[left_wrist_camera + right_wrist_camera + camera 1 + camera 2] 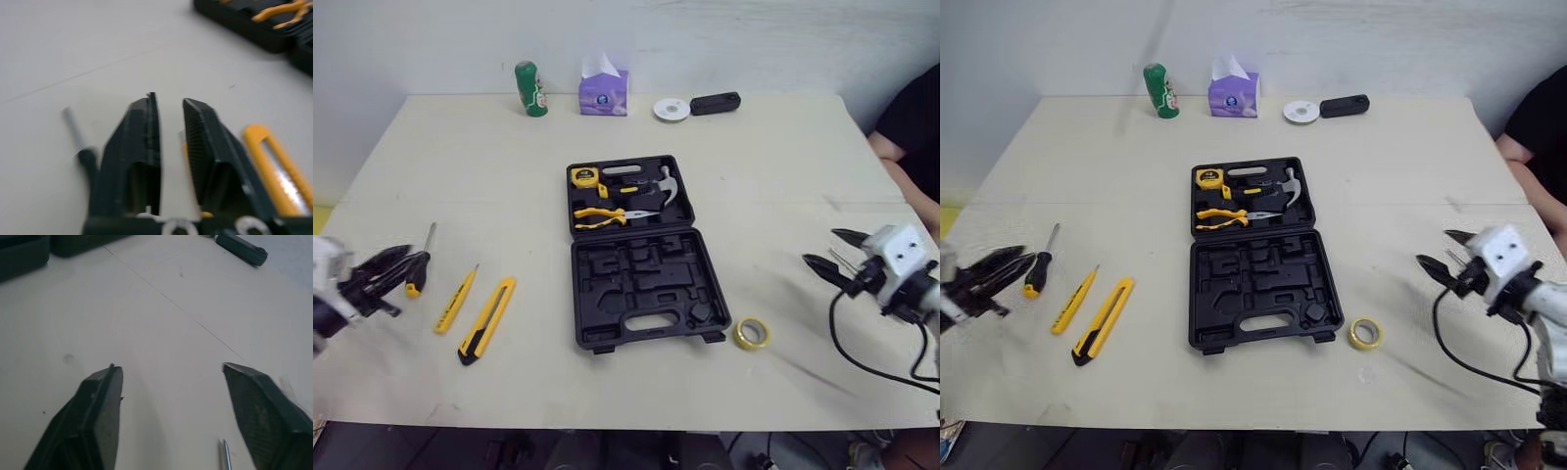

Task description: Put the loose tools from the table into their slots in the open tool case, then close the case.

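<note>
A pale, matte counter (509, 157) seen from above, with a black moulded-plastic tool case (636, 255) lying open at its centre. Directions are clock-face from the case, with 12 o'clock farthest from the robot.

The case's 12 o'clock half already holds a yellow tape measure (584, 177), yellow-handled pliers (602, 216) and a steel-headed hammer (661, 186), each pressed into a shaped recess. The 6 o'clock half, the one with the carry handle, shows empty recesses, so most of the task looks undone and the case cannot be closed yet.

Three of the loose tools lie at 8 to 9 o'clock, roughly parallel and apart from each other:
- a screwdriver (416, 266) with a black and yellow grip and a thin metal shaft
- a slim yellow tool (456, 299) whose kind I cannot tell
- a flat yellow and black utility knife (487, 319)

A roll of yellow tape (752, 333) sits just beside the case at 4 o'clock.

The left gripper (406, 257) sweeps quickly above the counter near the screwdriver. Its ribbed black fingers (142, 127) are parted by a narrow gap and grasp nothing. The right gripper (824, 249) is moving at 3 o'clock, well apart from the case, with its fingers (98, 396) spread wide and released, probably heading for the case.

A green bottle (530, 90) stands at 11 o'clock and a purple tissue box (604, 90) at 12 o'clock.
</note>
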Robot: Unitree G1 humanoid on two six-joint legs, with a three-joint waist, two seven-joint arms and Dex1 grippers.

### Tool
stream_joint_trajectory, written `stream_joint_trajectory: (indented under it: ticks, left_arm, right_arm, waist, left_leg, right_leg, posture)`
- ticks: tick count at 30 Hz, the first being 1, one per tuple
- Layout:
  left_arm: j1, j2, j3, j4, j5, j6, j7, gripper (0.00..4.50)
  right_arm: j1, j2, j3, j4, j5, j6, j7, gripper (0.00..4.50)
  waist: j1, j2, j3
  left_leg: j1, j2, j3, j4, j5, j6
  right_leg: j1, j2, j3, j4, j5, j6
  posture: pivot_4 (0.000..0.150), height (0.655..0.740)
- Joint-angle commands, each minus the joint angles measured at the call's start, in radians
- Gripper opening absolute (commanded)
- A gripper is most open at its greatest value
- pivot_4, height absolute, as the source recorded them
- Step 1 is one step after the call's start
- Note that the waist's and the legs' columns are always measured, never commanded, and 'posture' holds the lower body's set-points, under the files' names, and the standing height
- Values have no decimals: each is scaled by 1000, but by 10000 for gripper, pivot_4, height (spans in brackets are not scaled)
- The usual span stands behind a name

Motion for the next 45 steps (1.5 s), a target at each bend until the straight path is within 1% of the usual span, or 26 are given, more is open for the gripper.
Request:
stream_joint_trajectory:
  ticks: [1,3,4,6,8,11,13,15,18,20,21,27,30,33,41,45]
  left_arm:
    - [-24,-12,-87,-146,-34,88,21,0]
    - [-31,-11,-150,-181,4,103,26,0]
    - [-56,-26,-184,-190,18,120,54,0]
    - [-125,-67,-257,-186,44,171,123,0]
    - [-161,-87,-302,-179,71,193,144,0]
    - [-225,-127,-371,-116,131,212,193,0]
    - [-276,-160,-402,-87,122,292,221,0]
    - [-312,-178,-421,-69,130,334,239,0]
    - [-366,-212,-469,-35,160,347,251,0]
    - [-392,-226,-498,-7,179,350,248,0]
    - [-408,-234,-509,14,190,345,248,0]
    - [-474,-268,-535,104,224,341,251,0]
    - [-505,-298,-519,135,227,350,275,0]
    - [-517,-302,-539,152,244,358,265,0]
    - [-550,-325,-560,199,263,352,227,0]
    - [-536,-306,-581,202,275,333,173,0]
  right_arm:
    - [-67,22,67,-41,-19,61,10,14414]
    - [-101,34,104,-34,-38,76,11,3105]
    - [-125,47,125,-32,-43,93,12,608]
    - [-188,82,163,-13,-56,121,1,608]
    - [-226,98,187,9,-82,135,-7,608]
    - [-296,126,243,75,-143,106,-18,608]
    - [-353,152,282,136,-186,79,-32,608]
    - [-391,170,304,180,-215,55,-41,608]
    - [-449,220,328,243,-240,39,-60,608]
    - [-474,246,338,277,-257,31,-70,608]
    - [-486,258,346,301,-270,22,-78,608]
    - [-523,309,365,383,-306,-15,-109,608]
    - [-532,311,380,401,-327,-56,-98,608]
    - [-534,325,377,403,-319,-68,-94,608]
    - [-511,329,377,333,-302,-60,-48,608]
    - [-490,337,362,298,-270,-79,-25,608]
  waist:
    - [0,0,0]
    - [0,0,0]
    - [0,0,0]
    - [1,0,0]
    - [1,0,0]
    - [1,0,0]
    - [0,0,0]
    - [0,0,0]
    - [-1,0,0]
    - [-2,0,0]
    - [-2,0,0]
    - [-3,0,0]
    - [-3,0,0]
    - [-4,0,0]
    - [-4,0,0]
    - [-4,0,0]
  left_leg:
    - [0,0,0,0,0,0]
    - [0,0,0,0,0,0]
    - [0,0,0,0,0,0]
    - [0,0,0,0,0,0]
    - [-1,0,0,2,0,0]
    - [-1,-1,0,2,0,0]
    - [-2,-1,-1,2,0,0]
    - [-4,-1,0,3,0,0]
    - [-9,-2,0,5,0,0]
    - [-17,-2,0,11,0,0]
    - [-18,-2,-1,13,1,0]
    - [-18,-2,-1,14,0,0]
    - [-18,-2,-1,15,0,0]
    - [-18,-2,-1,15,0,0]
    - [-18,-2,-2,16,0,0]
    - [-18,-2,-2,16,0,0]
  right_leg:
    - [0,0,0,0,0,0]
    - [0,1,0,1,0,0]
    - [0,1,0,1,0,0]
    - [0,1,0,2,0,0]
    - [0,2,0,2,0,0]
    - [-1,2,0,6,0,0]
    - [-3,2,0,6,0,0]
    - [-4,2,0,7,0,0]
    - [-10,3,0,10,0,0]
    - [-19,5,-1,15,0,0]
    - [-20,7,-2,15,0,0]
    - [-20,8,-1,15,0,0]
    - [-19,8,-1,16,0,0]
    - [-19,8,-1,16,0,0]
    - [-19,8,-1,16,0,1]
    - [-19,8,-1,16,0,1]
  posture:
    - [1500,7400]
    - [1500,7400]
    - [1500,7400]
    - [1500,7400]
    - [1500,7400]
    - [1500,7400]
    - [1500,7400]
    - [1500,7400]
    - [1500,7400]
    - [1500,7400]
    - [1500,7400]
    - [1500,7400]
    - [1500,7400]
    - [1500,7400]
    - [1500,7400]
    - [1500,7400]
